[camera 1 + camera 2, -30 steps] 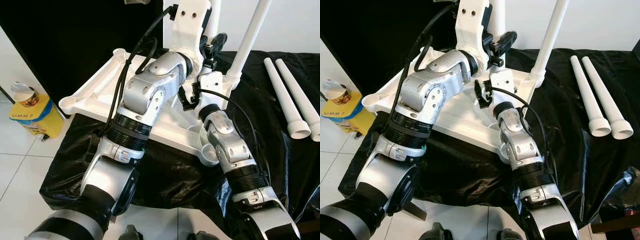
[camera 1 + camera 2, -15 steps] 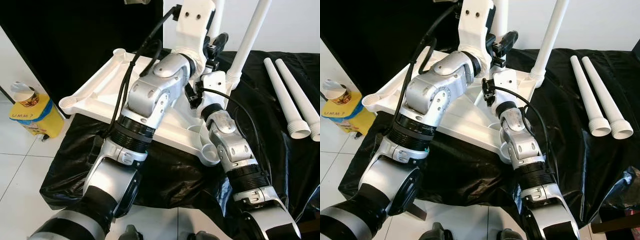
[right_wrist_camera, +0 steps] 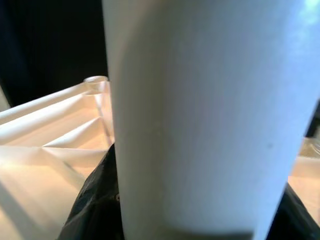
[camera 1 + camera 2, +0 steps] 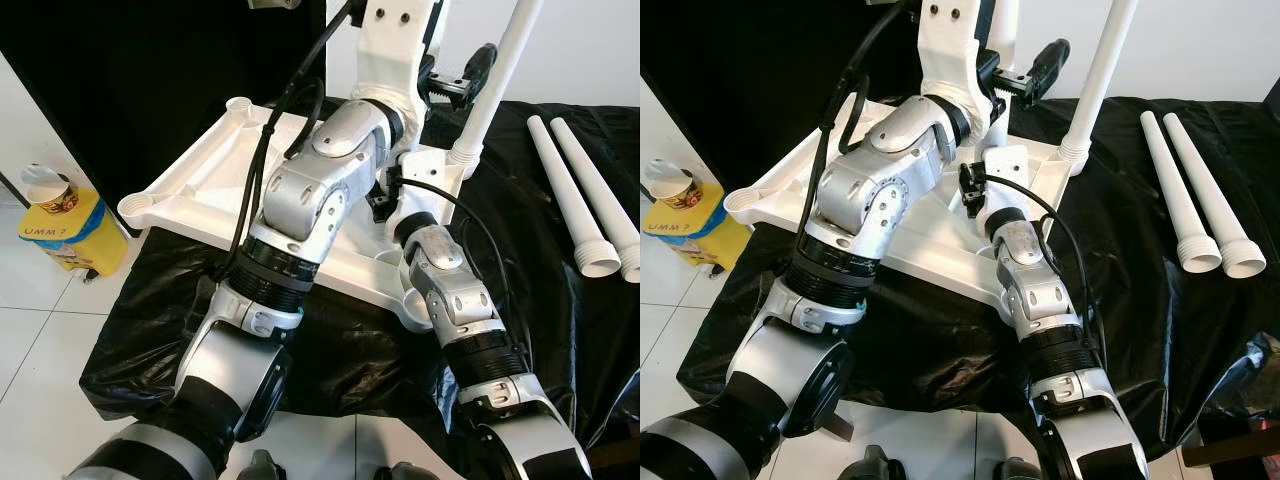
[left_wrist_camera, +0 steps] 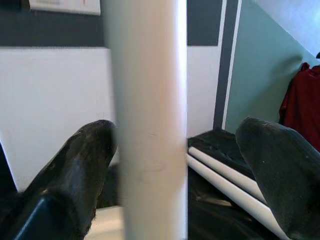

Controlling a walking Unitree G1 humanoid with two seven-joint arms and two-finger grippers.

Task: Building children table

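Now we have the upturned white plastic child's tabletop (image 4: 205, 175) lying on the black sheet (image 4: 330, 345), with one long white plastic tube leg (image 4: 497, 75) standing upright in its far right corner socket. Our left gripper (image 4: 462, 80) sits high beside that leg, fingers spread with a second white tube between them, not clamped. Our right gripper (image 3: 100, 200) looks closed around a white tube low near the tabletop. These legs seem light, stiff and smooth, so we judge a grip low near the socket steadies them best. Two spare white legs (image 4: 585, 195) lie side by side to the right. Left of the tabletop's edge, a yellow box (image 4: 75, 235) sits on the floor.
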